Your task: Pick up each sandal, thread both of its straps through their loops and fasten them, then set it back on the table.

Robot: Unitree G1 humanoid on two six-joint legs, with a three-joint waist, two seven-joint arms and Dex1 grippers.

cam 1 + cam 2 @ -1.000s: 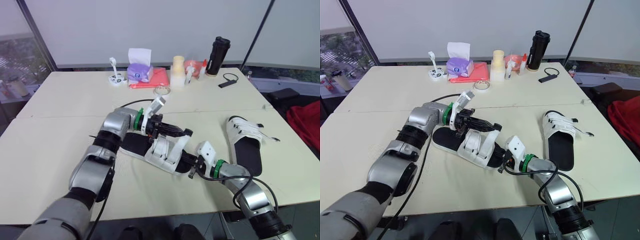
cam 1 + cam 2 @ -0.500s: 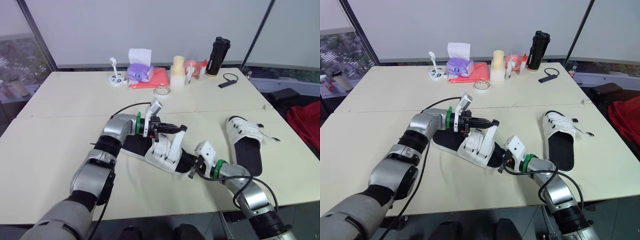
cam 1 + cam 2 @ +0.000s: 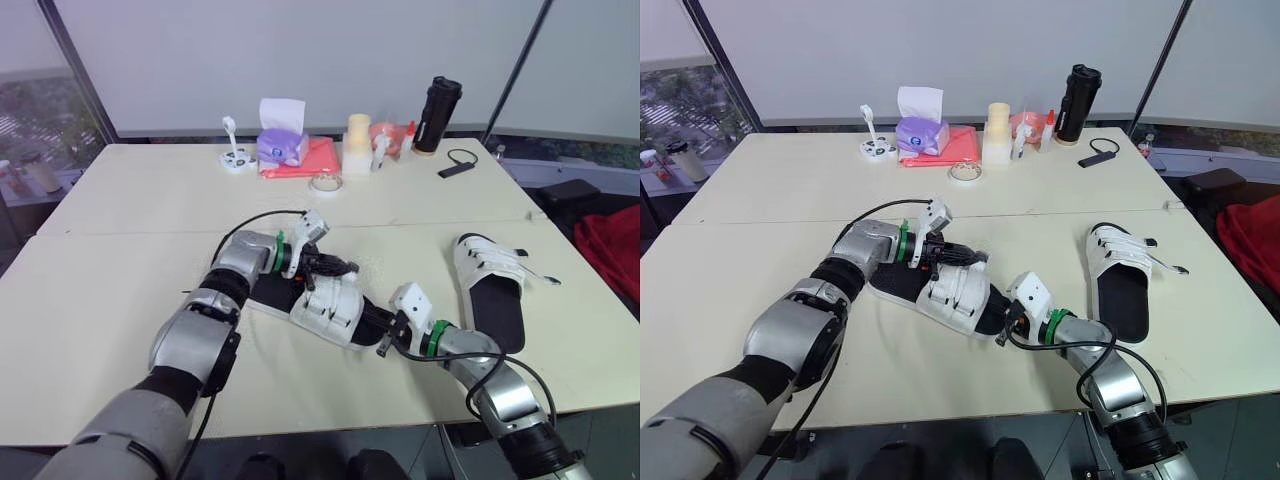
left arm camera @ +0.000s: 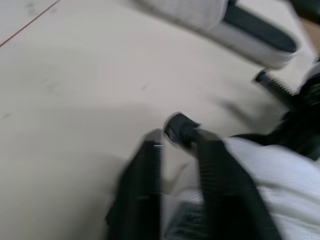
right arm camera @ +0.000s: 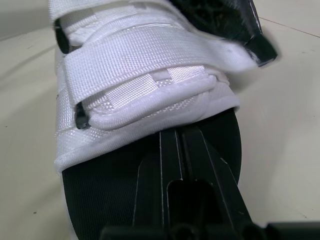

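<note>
A white-strapped sandal with a black footbed (image 3: 322,306) lies on the table near the middle. My left gripper (image 3: 338,268) rests low over its far side, fingers (image 4: 150,175) opening at the end of a white strap (image 4: 260,200) that lies flat across the sandal. My right gripper (image 3: 380,335) is shut on the sandal's black sole (image 5: 150,190) at the near end, pinning it to the table. In the right wrist view both straps (image 5: 145,75) cross the upper. The second sandal (image 3: 490,285) lies on the table to the right, a loose strap end sticking out.
Along the table's far edge stand a tissue box (image 3: 281,148), a red cloth (image 3: 320,156), a tape roll (image 3: 323,182), a cream container (image 3: 357,142), a black bottle (image 3: 438,100) and a small black device (image 3: 458,163). A red cloth (image 3: 615,240) lies beyond the right edge.
My left gripper has come down and drawn back, laying the raised strap flat across the sandal. The right gripper and second sandal have not moved.
</note>
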